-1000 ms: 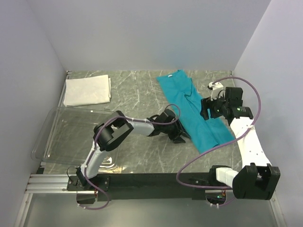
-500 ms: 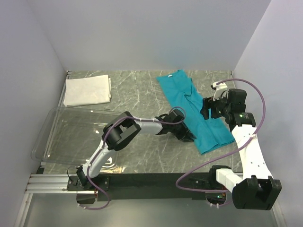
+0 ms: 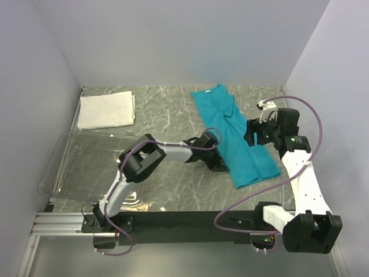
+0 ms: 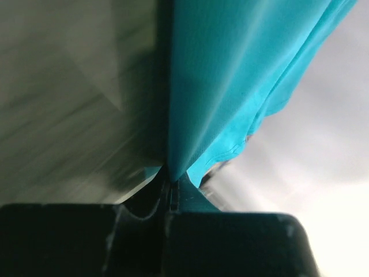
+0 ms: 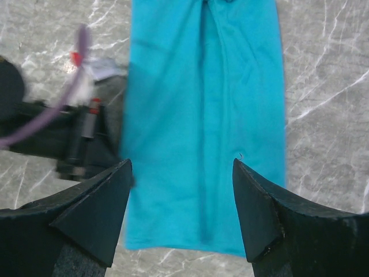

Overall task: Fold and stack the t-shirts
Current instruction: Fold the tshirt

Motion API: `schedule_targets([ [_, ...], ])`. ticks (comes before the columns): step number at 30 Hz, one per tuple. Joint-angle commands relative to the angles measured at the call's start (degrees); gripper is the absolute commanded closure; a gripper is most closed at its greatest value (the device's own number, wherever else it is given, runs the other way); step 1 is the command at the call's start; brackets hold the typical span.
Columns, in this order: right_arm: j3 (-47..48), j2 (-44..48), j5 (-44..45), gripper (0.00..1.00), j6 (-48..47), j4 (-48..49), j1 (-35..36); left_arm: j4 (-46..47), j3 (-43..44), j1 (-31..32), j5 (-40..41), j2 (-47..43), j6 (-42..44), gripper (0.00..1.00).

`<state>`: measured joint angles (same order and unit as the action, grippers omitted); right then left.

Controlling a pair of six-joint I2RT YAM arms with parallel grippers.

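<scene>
1. The table (image 3: 167, 112) carries everything. A clear bin (image 3: 75, 161) lies at its near left.
2. The teal shirt (image 3: 222, 112) lies flat at centre-right, a narrow strip. Its long axis runs on a slant, from the collar end at far centre to the hem at near right.
3. The white shirt (image 3: 106, 109) sits as a folded rectangle at the far left, well apart from the teal one and beyond the bin.
4. The right gripper (image 5: 180, 167) hangs over the strip's right half, toward the hem. Its jaws are spread wide and hold nothing. In the wrist view the strip runs lengthways between the fingers.
5. The left gripper (image 3: 218, 164) reaches in from the left, low at the strip's left long edge near the hem.
6. In the left wrist view its jaws are pressed together on a pinch of teal cloth (image 4: 219, 86), which rises tented from them.
7. Judgement: the left arm already has the left edge, and the right arm is nearer the right edge. The coming fold likely turns on the right jaws dropping to that edge, so both can straighten the strip along the long axis.
</scene>
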<state>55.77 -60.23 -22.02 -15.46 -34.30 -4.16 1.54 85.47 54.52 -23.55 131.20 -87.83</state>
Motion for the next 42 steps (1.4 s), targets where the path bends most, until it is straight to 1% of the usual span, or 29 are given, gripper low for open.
schedule_targets([
  [1,1.01,-1.03,-0.48,0.23,-1.14,-0.15,-0.41,-9.36,-9.51,-2.48,1.67,-6.02,11.00,1.00],
  [2,0.92,-1.38,-0.74,0.23,-1.76,-0.24,-0.41,-9.10,-12.06,-3.01,1.14,-9.43,12.32,1.00],
  [6,0.13,-2.88,-2.84,0.23,-2.64,-0.50,-0.41,-9.97,-25.49,-6.18,0.35,-16.49,19.78,1.00],
  [9,-0.83,-4.02,-4.43,0.23,-2.99,-0.59,-0.41,-10.86,-30.09,-9.25,0.44,-19.92,24.88,1.00],
  [10,-1.10,-4.11,-6.35,0.23,-3.95,-0.76,-0.41,-10.68,-32.36,-10.91,0.09,-20.54,26.21,1.00],
  [12,-1.54,-4.99,-9.60,0.23,-6.41,-2.95,-0.41,-10.68,-33.87,-12.24,-0.09,-21.86,29.71,0.98],
  [13,-1.71,-5.25,-13.45,0.23,-11.03,-4.09,-0.32,-10.59,-34.05,-12.86,0.00,-22.30,31.04,0.95],
  [14,-2.15,-5.77,-16.10,0.23,-14.47,-7.32,-0.32,-11.29,-33.88,-12.95,0.34,-23.87,33.32,0.89],
  [15,-2.42,-5.87,-17.95,0.24,-17.81,-9.01,-0.06,-11.56,-33.10,-12.95,1.04,-25.01,34.47,0.73],
  [16,-2.68,-5.95,-19.54,0.24,-26.03,-10.94,-0.06,-11.82,-32.74,-12.95,2.01,-27.98,35.53,0.66],
  [17,-3.03,-6.04,-23.47,0.24,-31.15,-16.01,0.03,-12.61,-32.30,-12.86,2.63,-29.67,37.63,0.60],
  [18,-3.21,-5.96,-24.46,0.24,-36.51,-18.58,-0.05,-13.22,-31.34,-12.69,3.24,-31.51,38.60,0.49],
  [19,-3.30,-5.87,-25.26,0.23,-45.44,-20.78,0.12,-13.93,-30.81,-12.51,4.21,-35.01,39.74,0.45],
  [21,-3.30,-5.87,-26.06,0.23,-54.89,-27.37,0.12,-16.38,-29.32,-12.34,4.65,-38.45,43.61,0.38],
  [22,-3.47,-5.87,-25.97,0.23,-62.94,-29.40,0.21,-17.70,-28.87,-11.99,6.22,-41.78,45.02,0.37],
  [24,-3.73,-6.22,-25.44,0.23,-69.76,-35.37,0.21,-21.03,-27.91,-11.55,8.51,-45.22,48.97,0.36],
  [25,-4.08,-6.39,-25.01,0.23,-76.14,-37.22,0.30,-21.66,-27.73,-10.67,10.00,-48.89,50.46,0.36],
  [26,-5.39,-6.48,-24.65,0.23,-79.34,-41.33,0.73,-22.02,-27.81,-9.79,13.41,-50.93,54.48,0.36],
  [27,-6.36,-6.31,-23.87,0.23,-82.07,-42.94,1.08,-22.19,-28.25,-8.57,15.36,-53.13,56.78,0.36],
  [28,-7.50,-5.35,-23.34,0.23,-85.40,-43.82,1.61,-21.06,-28.86,-5.60,16.68,-57.33,59.24,0.36],
  [29,-10.13,-4.64,-22.81,0.23,-86.13,-44.09,2.92,-19.49,-29.83,-3.91,17.91,-59.63,64.05,0.36],
  [30,-11.54,-3.85,-21.32,0.23,-86.22,-43.40,3.72,-17.73,-32.71,-0.59,18.10,-61.92,66.28,0.36],
  [31,-12.95,-1.93,-20.61,0.24,-85.09,-42.35,3.90,-14.32,-34.39,0.75,17.41,-65.77,68.56,0.36],
  [32,-15.58,-0.95,-20.00,0.24,-84.39,-40.07,5.64,-13.24,-35.97,1.89,17.49,-67.20,71.37,0.36],
  [33,-16.73,-0.08,-19.47,0.24,-83.34,-38.40,7.14,-12.80,-38.25,3.47,16.70,-68.26,72.35,0.36],
  [34,-18.57,0.89,-18.16,0.26,-79.41,-35.16,7.76,-12.62,-39.14,4.53,16.35,-69.40,74.10,0.36],
  [37,-21.48,2.47,-15.70,0.28,-74.46,-31.89,10.92,-11.48,-42.05,9.80,17.39,-70.37,75.70,0.34],
  [39,-22.80,3.79,-13.94,0.28,-70.52,-27.32,13.11,-10.68,-43.72,13.48,20.98,-69.85,75.18,0.34],
  [42,-25.88,7.40,-9.54,0.28,-68.91,-23.01,15.93,-10.33,-43.64,16.31,25.03,-64.51,74.91,0.34],
])
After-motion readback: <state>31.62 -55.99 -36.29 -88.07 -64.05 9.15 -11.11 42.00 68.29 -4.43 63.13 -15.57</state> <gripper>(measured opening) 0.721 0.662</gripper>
